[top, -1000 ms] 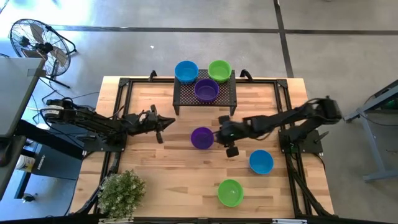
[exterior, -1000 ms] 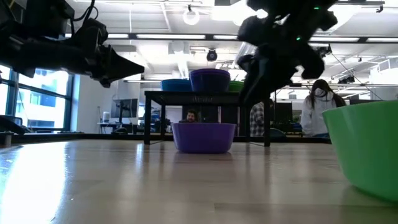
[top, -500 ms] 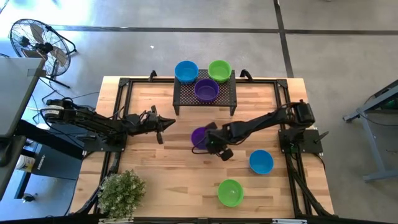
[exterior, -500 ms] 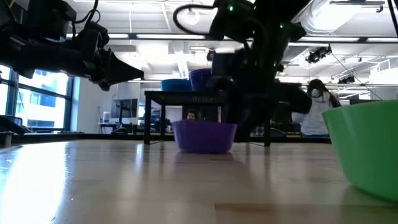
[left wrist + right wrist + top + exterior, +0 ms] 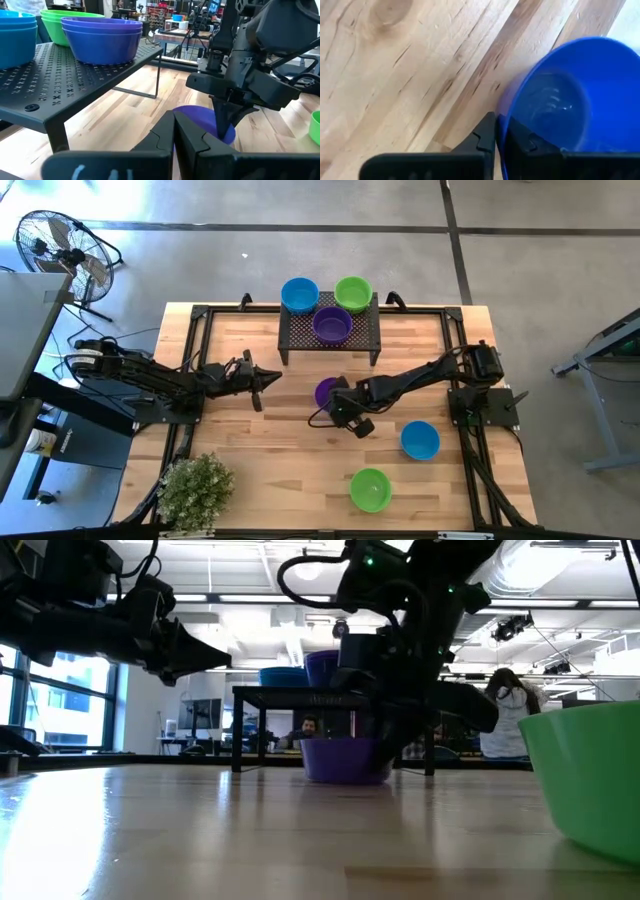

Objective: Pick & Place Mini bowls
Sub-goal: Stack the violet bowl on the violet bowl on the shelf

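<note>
A purple mini bowl (image 5: 326,391) stands on the table in front of the black rack (image 5: 300,338); it also shows in the low view (image 5: 345,760). My right gripper (image 5: 334,403) is down on its near-right side, shut on its rim. On the rack rest stacked blue bowls (image 5: 299,294), green bowls (image 5: 353,293) and purple bowls (image 5: 332,326). A single blue bowl (image 5: 420,440) and a green bowl (image 5: 370,489) sit on the table's near right. My left gripper (image 5: 272,377) hangs shut above the table, left of the purple bowl, holding nothing. My right gripper pinches the purple bowl's rim (image 5: 506,107) on its near-right side, one finger inside the bowl and one outside. The fingers (image 5: 222,117) come from above, pointing down. The bowl's base is on the table (image 5: 345,780).
A potted plant (image 5: 195,490) stands at the near left corner. Black frame rails (image 5: 190,370) run along both table sides. People (image 5: 505,720) show in the room behind the table. Bare wood (image 5: 280,450) lies between the plant and the green bowl.
My right gripper has gone toward the table's left and down, from beside the purple bowl onto its near-right rim, and has taken hold there. The bowl has slid a little toward the table's right along the wood.
</note>
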### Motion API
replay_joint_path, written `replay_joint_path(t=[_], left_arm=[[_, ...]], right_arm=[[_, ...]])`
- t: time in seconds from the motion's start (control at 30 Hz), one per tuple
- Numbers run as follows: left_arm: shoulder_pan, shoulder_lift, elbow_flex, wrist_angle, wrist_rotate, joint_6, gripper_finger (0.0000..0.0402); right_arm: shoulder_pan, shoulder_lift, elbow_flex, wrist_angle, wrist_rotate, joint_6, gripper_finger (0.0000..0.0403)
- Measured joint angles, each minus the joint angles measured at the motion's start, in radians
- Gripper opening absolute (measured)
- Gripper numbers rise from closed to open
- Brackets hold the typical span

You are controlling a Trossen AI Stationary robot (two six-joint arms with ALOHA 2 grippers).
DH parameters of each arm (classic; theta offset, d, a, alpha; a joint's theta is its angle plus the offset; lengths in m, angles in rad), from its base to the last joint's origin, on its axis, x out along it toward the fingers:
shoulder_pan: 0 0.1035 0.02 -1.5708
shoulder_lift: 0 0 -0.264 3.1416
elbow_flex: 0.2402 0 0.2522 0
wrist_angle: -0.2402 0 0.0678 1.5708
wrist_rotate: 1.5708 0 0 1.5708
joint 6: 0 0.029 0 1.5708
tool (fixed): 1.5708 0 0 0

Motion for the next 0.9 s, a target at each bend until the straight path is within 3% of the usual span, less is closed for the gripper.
replay_joint_path(t=[0.23, 0.5, 0.67, 0.9], left_arm=[[0.000, 0.000, 0.000, -0.002, 0.000, 0.000, 0.0001], [0.000, 0.000, 0.000, -0.007, 0.000, 0.000, 0.0001], [0.000, 0.000, 0.000, -0.006, 0.000, -0.001, 0.0001], [0.000, 0.000, 0.000, -0.004, -0.001, -0.001, 0.0001]], right_arm=[[0.000, -0.102, -0.001, -0.010, -0.024, 0.026, 0.0004], [-0.006, -0.316, 0.039, -0.109, -0.024, 0.101, 0.0002], [-0.047, -0.367, 0.234, -0.279, -0.010, 0.166, 0.0002], [-0.216, -0.245, 0.573, -0.528, -0.015, 0.167, 0.0002]])
